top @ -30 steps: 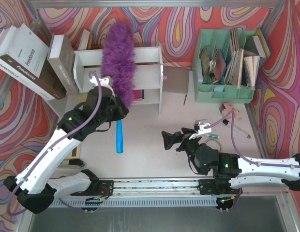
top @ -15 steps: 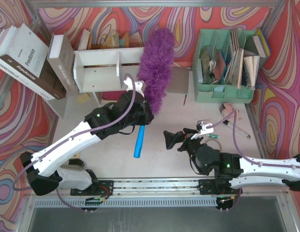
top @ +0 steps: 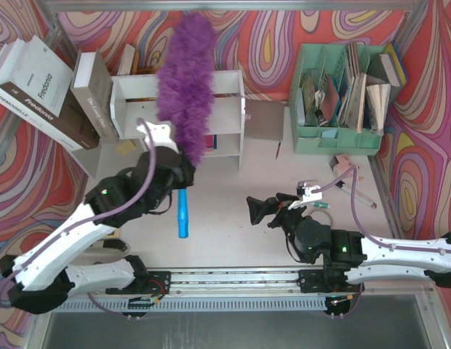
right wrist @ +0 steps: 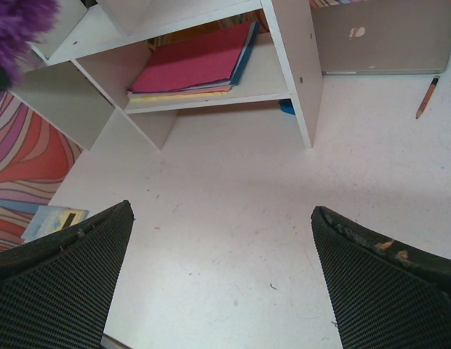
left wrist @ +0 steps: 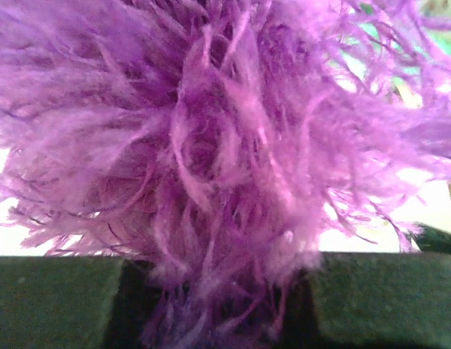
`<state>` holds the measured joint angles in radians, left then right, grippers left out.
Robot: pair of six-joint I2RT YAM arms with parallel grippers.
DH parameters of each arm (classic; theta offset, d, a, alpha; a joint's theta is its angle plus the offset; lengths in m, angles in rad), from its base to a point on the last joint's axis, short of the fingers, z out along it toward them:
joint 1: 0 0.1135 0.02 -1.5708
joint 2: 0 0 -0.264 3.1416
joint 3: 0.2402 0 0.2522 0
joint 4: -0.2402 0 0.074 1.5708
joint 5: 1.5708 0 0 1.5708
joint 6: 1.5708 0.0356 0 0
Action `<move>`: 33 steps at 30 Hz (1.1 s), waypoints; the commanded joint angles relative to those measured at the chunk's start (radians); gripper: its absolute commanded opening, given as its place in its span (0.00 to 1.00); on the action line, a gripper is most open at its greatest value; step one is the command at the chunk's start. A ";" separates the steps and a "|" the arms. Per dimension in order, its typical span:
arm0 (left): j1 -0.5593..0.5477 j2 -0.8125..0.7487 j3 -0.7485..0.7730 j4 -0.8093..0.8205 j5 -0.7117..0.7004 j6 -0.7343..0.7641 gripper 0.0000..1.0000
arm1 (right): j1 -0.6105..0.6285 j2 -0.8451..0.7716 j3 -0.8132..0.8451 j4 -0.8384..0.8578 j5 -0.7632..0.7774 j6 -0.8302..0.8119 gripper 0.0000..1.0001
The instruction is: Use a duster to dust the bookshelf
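Observation:
The purple duster (top: 186, 80) stands tilted with its fluffy head across the middle of the white bookshelf (top: 227, 83), and its blue handle (top: 182, 214) points toward the near edge. My left gripper (top: 176, 174) is shut on the duster where head meets handle. In the left wrist view the feathers (left wrist: 211, 131) fill the frame between the green pads (left wrist: 51, 298). My right gripper (top: 254, 211) is open and empty, well above the table. Its wrist view shows the bookshelf (right wrist: 284, 80), a bit of the duster (right wrist: 14, 22) and both fingers (right wrist: 58, 283) wide apart.
A mint-green file organizer (top: 342, 94) with papers stands at the back right. Books (top: 36, 80) lean at the back left. A red folder (right wrist: 196, 62) lies in the shelf's lower tier. A grey pad (top: 265, 120), a pencil (top: 278, 150) and a marker (top: 356, 190) lie right of the shelf.
The left arm swung the duster from the shelf's middle to its right end, then back left over the middle. The right arm has not moved.

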<state>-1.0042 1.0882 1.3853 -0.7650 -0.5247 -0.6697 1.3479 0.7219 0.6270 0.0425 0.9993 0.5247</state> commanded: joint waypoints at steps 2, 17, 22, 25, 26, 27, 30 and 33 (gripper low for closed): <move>0.111 -0.079 -0.028 -0.097 -0.106 -0.032 0.00 | -0.002 -0.003 -0.007 -0.013 0.032 0.021 0.99; 0.210 -0.048 -0.132 -0.009 0.103 -0.069 0.00 | -0.003 -0.003 -0.007 -0.031 0.032 0.036 0.99; 0.164 0.022 -0.086 0.050 0.155 -0.049 0.00 | -0.002 -0.003 -0.008 -0.033 0.037 0.037 0.99; 0.105 0.083 -0.022 0.044 0.152 -0.039 0.00 | -0.003 -0.001 -0.008 -0.032 0.041 0.037 0.99; 0.077 0.100 -0.004 0.043 0.142 -0.037 0.00 | -0.003 -0.001 -0.008 -0.032 0.041 0.037 0.99; 0.055 0.113 0.012 0.044 0.126 -0.032 0.00 | -0.003 -0.001 -0.009 -0.030 0.041 0.036 0.99; 0.025 0.128 0.035 0.051 0.101 -0.027 0.00 | -0.003 -0.002 -0.006 -0.030 0.037 0.037 0.99; 0.016 0.106 0.019 0.072 0.061 -0.025 0.00 | -0.002 -0.002 -0.004 -0.014 0.008 0.013 0.99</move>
<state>-0.9543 1.2076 1.3964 -0.7666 -0.4812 -0.7498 1.3479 0.7219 0.6270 0.0303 1.0023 0.5468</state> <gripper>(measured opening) 0.283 0.987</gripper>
